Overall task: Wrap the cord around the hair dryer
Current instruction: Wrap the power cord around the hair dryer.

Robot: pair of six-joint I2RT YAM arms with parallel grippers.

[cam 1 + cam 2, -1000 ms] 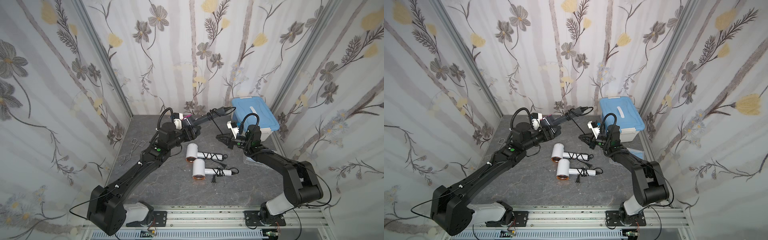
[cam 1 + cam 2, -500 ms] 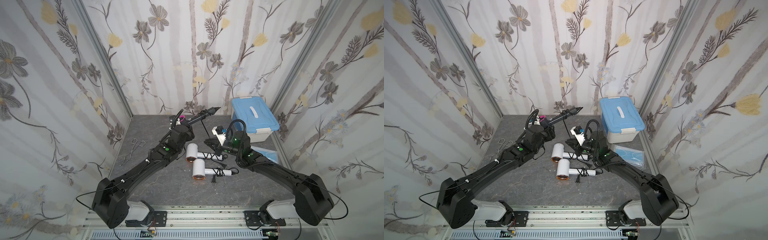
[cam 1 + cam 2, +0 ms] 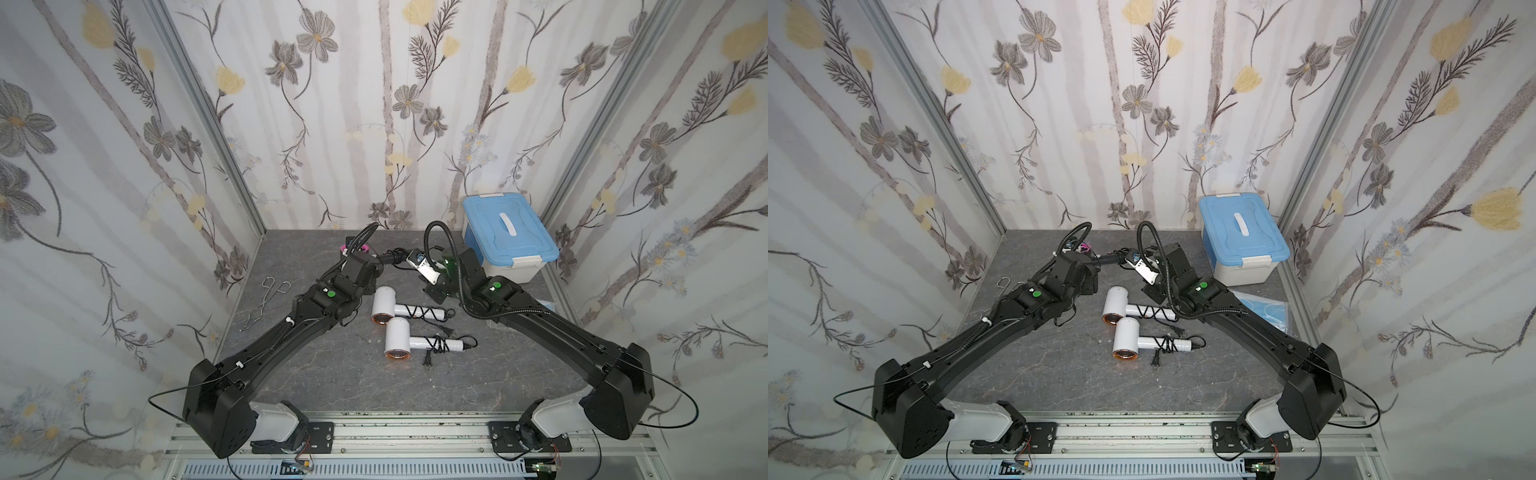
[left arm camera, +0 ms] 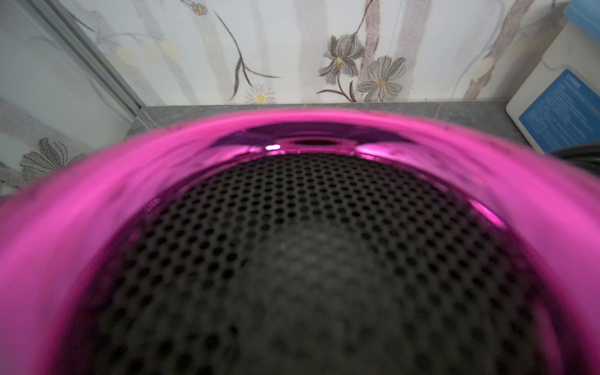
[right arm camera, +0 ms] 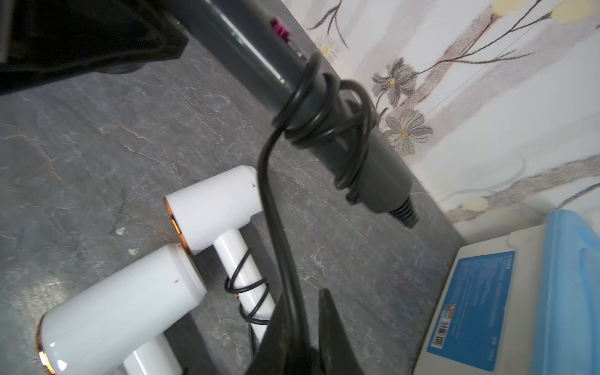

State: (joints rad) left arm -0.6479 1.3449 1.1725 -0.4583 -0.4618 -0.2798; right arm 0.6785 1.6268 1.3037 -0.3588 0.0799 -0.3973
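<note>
A dark grey hair dryer (image 3: 388, 258) with a magenta ring (image 4: 227, 136) is held well above the back of the table, its handle (image 5: 259, 55) pointing toward the right arm. My left gripper (image 3: 372, 262) is shut on its body; the dryer's black mesh fills the left wrist view and hides the jaws. The black cord (image 5: 324, 110) loops a few times around the handle's end. From there it runs down into my right gripper (image 5: 303, 297), which is shut on it just right of the handle (image 3: 1152, 291).
Two white hair dryers (image 3: 386, 297) (image 3: 399, 338) lie mid-table with cords wound on their handles and a loose plug (image 3: 427, 359) beside them. A blue-lidded bin (image 3: 507, 237) stands back right, metal tongs (image 3: 266, 299) lie left, and a blue packet (image 3: 1266, 309) lies right.
The left arm has brought the dark dryer down a little from a raised tilt to nearer level at the back. The right gripper has moved left with the cord, close to the handle's end.
</note>
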